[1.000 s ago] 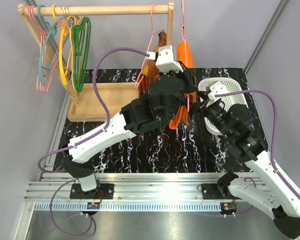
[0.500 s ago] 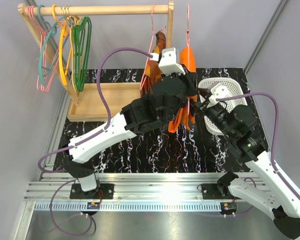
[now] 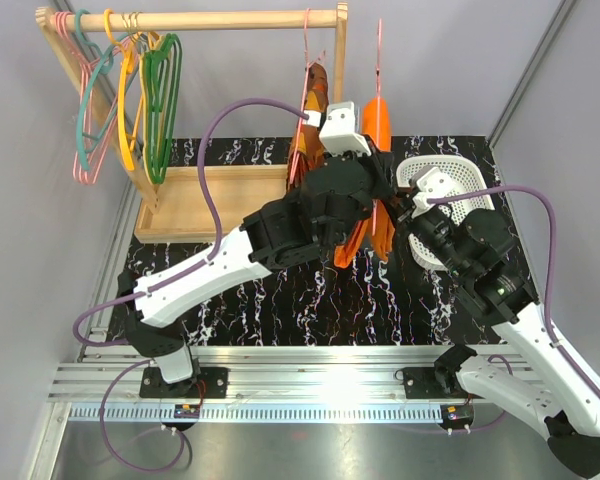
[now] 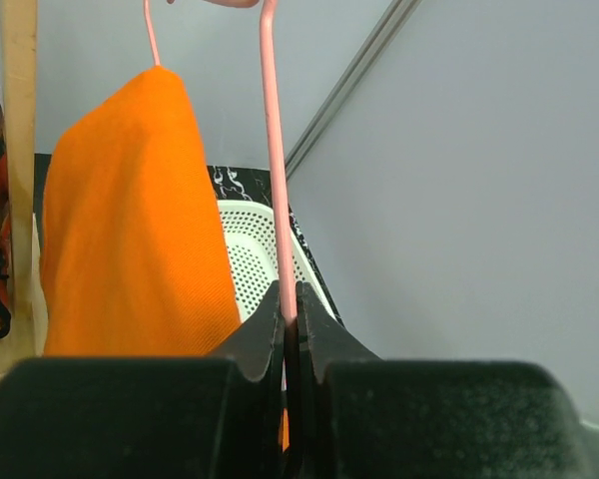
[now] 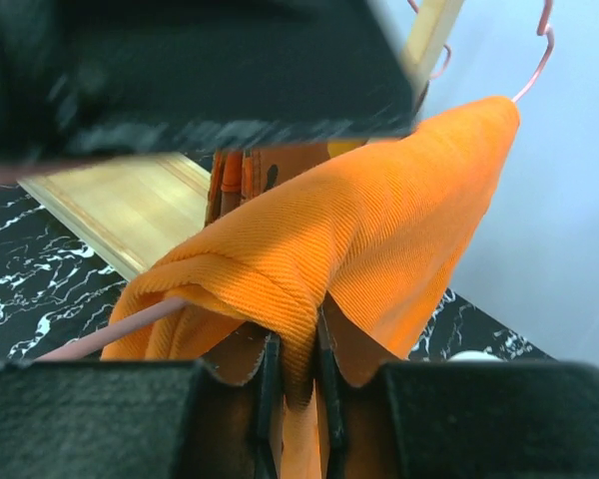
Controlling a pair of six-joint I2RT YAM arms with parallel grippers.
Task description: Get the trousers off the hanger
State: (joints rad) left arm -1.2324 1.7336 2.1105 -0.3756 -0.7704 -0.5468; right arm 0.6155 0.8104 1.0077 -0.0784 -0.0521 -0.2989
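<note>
left wrist: white basket behind trousers

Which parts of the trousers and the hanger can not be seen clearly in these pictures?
Top view: the left arm covers the middle of the trousers.
Left wrist view: the hanger hook is cut off by the upper edge.
Right wrist view: a blurred dark shape hides whatever is behind it.
</note>
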